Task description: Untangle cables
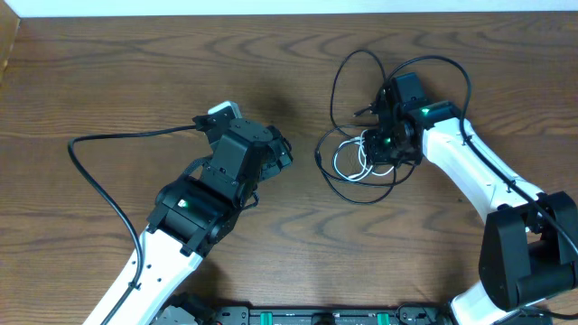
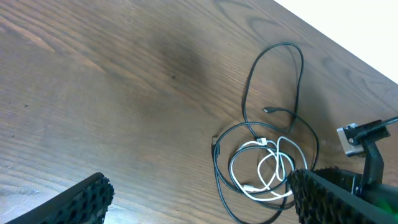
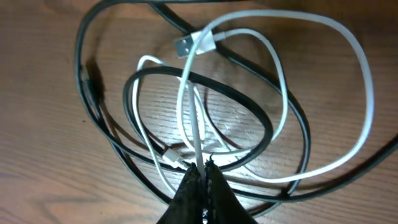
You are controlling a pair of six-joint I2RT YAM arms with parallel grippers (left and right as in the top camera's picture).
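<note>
The black cable and the white cable lie looped together on the wooden table, right of centre. In the right wrist view the white cable winds through the black cable, and its silver-tipped plug lies on top. My right gripper is shut on a strand of the white cable at the tangle's near edge; overhead, the right gripper sits on the tangle's right side. My left gripper stands open to the left of the tangle, holding nothing. In the left wrist view, the left gripper points toward the white cable.
A thicker black robot cable curves across the table at the left, beside the left arm. The table's far edge meets a white wall. The right arm's body reaches in from the lower right.
</note>
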